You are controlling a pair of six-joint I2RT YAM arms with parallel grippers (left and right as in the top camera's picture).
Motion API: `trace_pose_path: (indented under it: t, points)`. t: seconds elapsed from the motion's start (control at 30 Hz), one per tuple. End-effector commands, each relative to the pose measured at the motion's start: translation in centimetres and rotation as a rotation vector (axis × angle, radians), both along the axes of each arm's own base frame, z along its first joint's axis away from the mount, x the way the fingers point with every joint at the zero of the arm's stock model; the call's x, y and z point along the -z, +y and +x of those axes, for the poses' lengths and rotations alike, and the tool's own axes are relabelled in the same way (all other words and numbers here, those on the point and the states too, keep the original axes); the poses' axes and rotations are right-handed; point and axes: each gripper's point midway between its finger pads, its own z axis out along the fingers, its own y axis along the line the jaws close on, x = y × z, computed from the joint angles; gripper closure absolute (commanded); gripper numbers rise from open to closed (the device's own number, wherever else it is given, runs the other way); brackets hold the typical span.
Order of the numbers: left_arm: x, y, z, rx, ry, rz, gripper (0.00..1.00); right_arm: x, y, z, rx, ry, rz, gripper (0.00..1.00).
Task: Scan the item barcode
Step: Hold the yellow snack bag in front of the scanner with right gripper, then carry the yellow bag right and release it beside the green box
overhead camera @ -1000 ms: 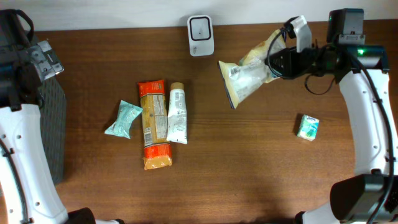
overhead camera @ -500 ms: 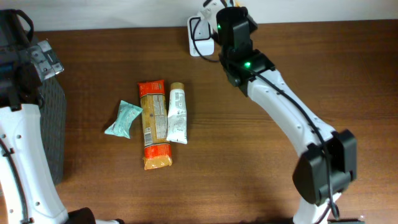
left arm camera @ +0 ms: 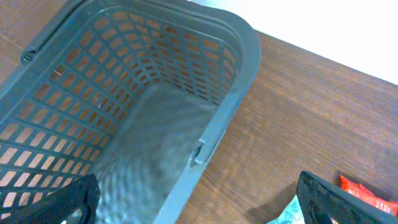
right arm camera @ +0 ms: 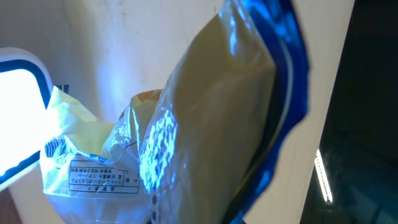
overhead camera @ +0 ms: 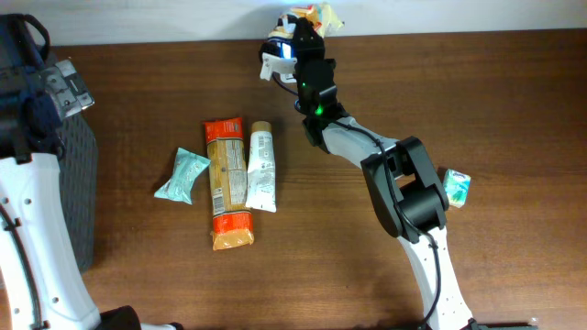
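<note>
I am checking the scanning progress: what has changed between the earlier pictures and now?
The right arm, jaws shut on the plastic bag of wet wipes, carried it leftward from the right side to the white barcode scanner. Unmoved: left arm over the grey plastic basket, teal packet, orange bar wrapper, white tube, small green carton.

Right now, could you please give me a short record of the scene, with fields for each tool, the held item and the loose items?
right tool: shut on the plastic bag
held item: plastic bag with a printed label, held close to the scanner at the table's far edge
left tool: open, empty, above the grey basket
loose items: teal packet, orange pack and white tube side by side; small green carton apart, beside the right arm
</note>
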Motion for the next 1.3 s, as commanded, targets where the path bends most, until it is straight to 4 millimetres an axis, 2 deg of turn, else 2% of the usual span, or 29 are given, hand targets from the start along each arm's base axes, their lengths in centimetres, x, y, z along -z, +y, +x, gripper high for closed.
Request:
trace_pose_path:
  t: [0.0,0.17,0.3,0.4,0.8,0.87,0.9,0.97,1.0,1.03,1.07,1.13,1.17,1.23,1.27]
  points:
    - [-0.3,0.2,-0.3,-0.004,0.001,0.016,0.01,-2.0,0.9,-0.3,-0.034,-0.046,-0.031,0.96]
    - [-0.3,0.2,-0.2,-0.004,0.000,0.016,0.01,-2.1,1.3,-0.4,-0.056,-0.048,-0.034,0.96]
    - [-0.3,0.2,-0.3,-0.004,0.001,0.016,0.01,-3.4,1.4,-0.7,-0.070,-0.101,-0.012,0.96]
    - [-0.3,0.2,-0.3,-0.004,0.001,0.016,0.01,-6.5,2.0,-1.8,-0.126,-0.230,0.027,0.96]
    - [-0.3,0.2,-0.3,-0.004,0.001,0.016,0.01,-6.7,1.3,-1.5,-0.121,-0.226,0.025,0.96]
    - [-0.3,0.2,-0.3,-0.004,0.001,0.016,0.01,-8.9,1.0,-2.0,-0.133,-0.217,0.081,0.96]
    - [-0.3,0.2,-0.3,-0.004,0.001,0.016,0.01,-11.5,0.3,-2.8,-0.132,-0.233,0.154,0.96]
    - [-0.3,0.2,-0.3,-0.004,0.001,0.016,0.01,-15.4,-1.2,-3.8,-0.119,-0.272,0.304,0.96]
    - [-0.3,0.2,-0.3,-0.004,0.001,0.016,0.01,-17.8,-2.4,-4.7,-0.094,-0.303,0.397,0.96]
    - [-0.3,0.2,-0.3,-0.004,0.001,0.016,0.01,-19.4,-3.4,-5.2,-0.066,-0.315,0.455,0.96]
    - [-0.3,0.2,-0.2,-0.004,0.000,0.016,0.01,-20.3,-4.2,-5.6,-0.033,-0.281,0.500,0.96]
    - [-0.3,0.2,-0.3,-0.004,0.001,0.016,0.01,-19.4,-4.3,-5.7,-0.011,-0.105,0.548,0.96]
    - [-0.3,0.2,-0.3,-0.004,0.001,0.016,0.01,-18.4,-4.2,-6.4,-0.026,0.054,0.648,0.96]
    - [-0.3,0.2,-0.3,-0.004,0.001,0.016,0.01,-17.9,-4.4,-8.4,-0.053,0.237,0.853,0.96]
    - [-0.3,0.2,-0.3,-0.004,0.001,0.016,0.01,-17.9,-4.7,-10.0,-0.072,0.349,0.989,0.96]
